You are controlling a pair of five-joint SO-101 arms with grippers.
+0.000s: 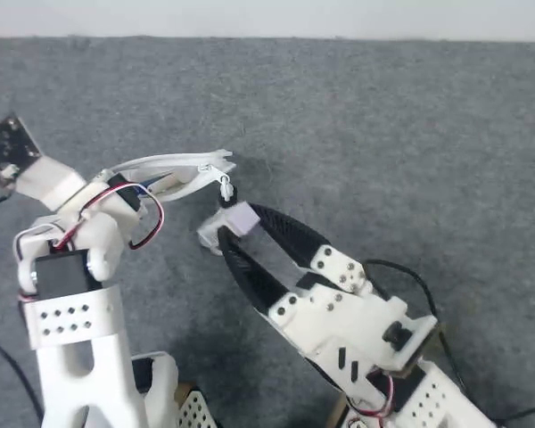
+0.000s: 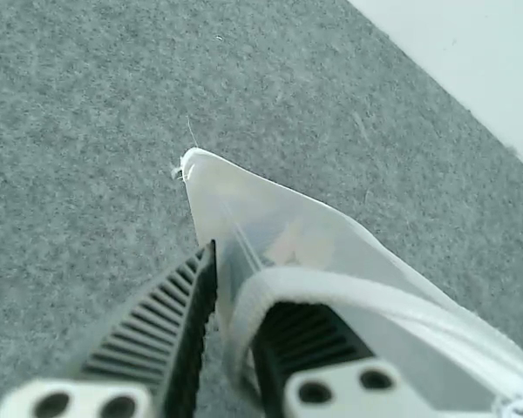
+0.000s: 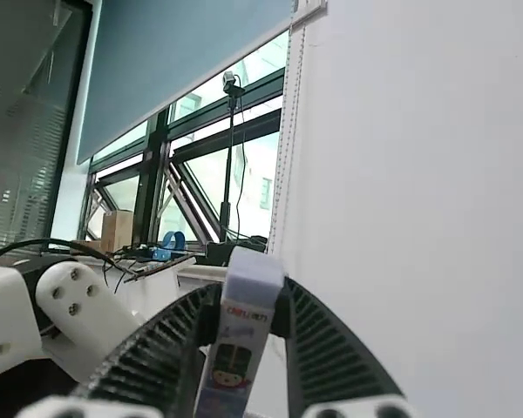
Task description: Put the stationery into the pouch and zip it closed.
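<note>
Pinching eraser (image 3: 241, 335), right gripper (image 3: 248, 298); left gripper (image 2: 231, 280), pouch (image 2: 318, 231).

High cam looks down on table (image 1: 383, 116); L wrist cam close over it too; R wrist's seemingly tilted upward.

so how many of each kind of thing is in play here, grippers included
pouch: 1, translucent white, held by the left gripper
eraser: 1, held by the right gripper
grippers: 2
total: 4
Faint shapes show through the pouch wall, too unclear to count.
</note>
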